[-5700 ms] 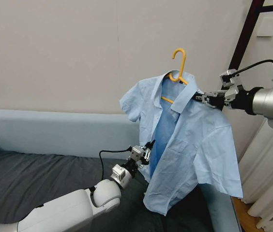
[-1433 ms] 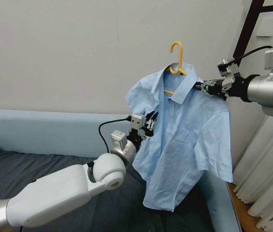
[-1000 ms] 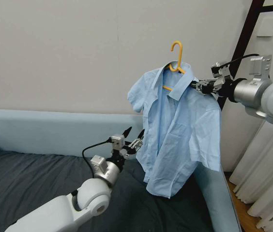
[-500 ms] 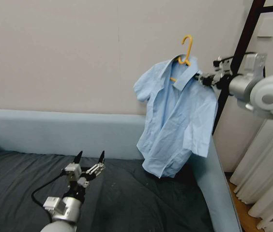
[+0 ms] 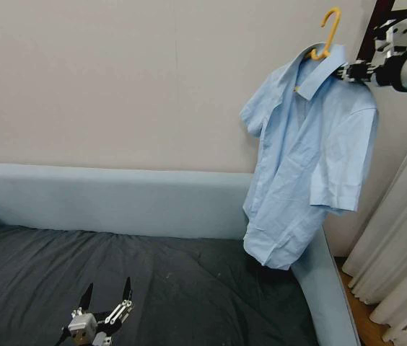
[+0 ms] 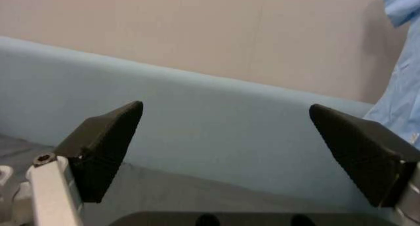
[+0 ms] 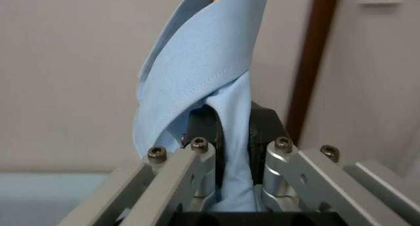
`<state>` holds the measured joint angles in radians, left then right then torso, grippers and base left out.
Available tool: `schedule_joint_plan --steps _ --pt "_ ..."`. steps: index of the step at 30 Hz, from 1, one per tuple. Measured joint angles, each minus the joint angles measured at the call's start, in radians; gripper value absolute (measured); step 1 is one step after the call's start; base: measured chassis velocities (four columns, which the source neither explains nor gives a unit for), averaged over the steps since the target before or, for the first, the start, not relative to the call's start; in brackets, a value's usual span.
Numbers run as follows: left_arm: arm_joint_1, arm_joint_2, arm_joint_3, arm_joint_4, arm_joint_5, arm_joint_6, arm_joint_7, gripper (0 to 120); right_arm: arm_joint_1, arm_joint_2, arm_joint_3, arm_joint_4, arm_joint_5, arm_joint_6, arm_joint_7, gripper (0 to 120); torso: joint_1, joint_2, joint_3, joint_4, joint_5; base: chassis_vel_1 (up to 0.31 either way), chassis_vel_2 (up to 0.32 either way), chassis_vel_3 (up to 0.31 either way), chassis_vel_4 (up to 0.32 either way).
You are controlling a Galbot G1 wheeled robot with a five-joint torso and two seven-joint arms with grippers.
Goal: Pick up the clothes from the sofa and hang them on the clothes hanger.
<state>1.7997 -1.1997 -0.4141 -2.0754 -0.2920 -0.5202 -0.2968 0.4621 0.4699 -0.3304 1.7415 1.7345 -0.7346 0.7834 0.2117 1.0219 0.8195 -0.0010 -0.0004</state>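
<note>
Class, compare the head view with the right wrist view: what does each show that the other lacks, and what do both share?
Head view's extras: the whole light blue shirt hanging, the hook of the yellow hanger, the blue sofa below, and the left gripper, open, low over the dark seat. Right wrist view's extras: a close look at the fingers pinching the fabric beneath the collar. Shared: the shirt, the right gripper shut on it, and the dark brown post behind.
</note>
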Motion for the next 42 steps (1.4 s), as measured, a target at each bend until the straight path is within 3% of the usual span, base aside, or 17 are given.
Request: schedule_joint_plan --steps 4,12,26,36,42 --pt "-0.022 0.002 0.009 0.007 -0.008 0.001 0.002 100 -0.003 -0.053 -0.003 0.039 0.005 0.0 0.082 8 0.0 0.0 0.0 -0.0003 0.0001 0.0 0.0 0.0 0.0" --pt "-0.039 0.011 0.029 0.009 -0.017 0.01 -0.001 100 0.029 -0.124 -0.025 0.078 0.029 -0.001 0.122 8 0.0 0.0 0.0 -0.0003 0.0002 0.0 0.0 0.0 0.0" --pt "-0.017 0.013 0.014 0.007 -0.022 -0.013 -0.003 100 0.289 0.023 -0.385 -0.168 -0.195 -0.002 0.035 8 0.0 0.0 0.0 0.0001 -0.0003 0.0 0.0 0.0 0.0" --pt "-0.01 0.013 0.003 0.029 -0.041 -0.035 -0.003 100 0.415 -0.036 -0.488 -0.134 -0.16 -0.002 0.007 8 0.0 0.0 0.0 -0.0007 -0.0003 0.0 0.0 0.0 0.0" --pt "-0.017 0.012 0.017 0.033 -0.044 -0.035 -0.003 100 0.415 -0.059 -0.481 -0.093 -0.119 -0.002 0.049 8 0.0 0.0 0.0 -0.0003 -0.0001 0.0 0.0 0.0 0.0"
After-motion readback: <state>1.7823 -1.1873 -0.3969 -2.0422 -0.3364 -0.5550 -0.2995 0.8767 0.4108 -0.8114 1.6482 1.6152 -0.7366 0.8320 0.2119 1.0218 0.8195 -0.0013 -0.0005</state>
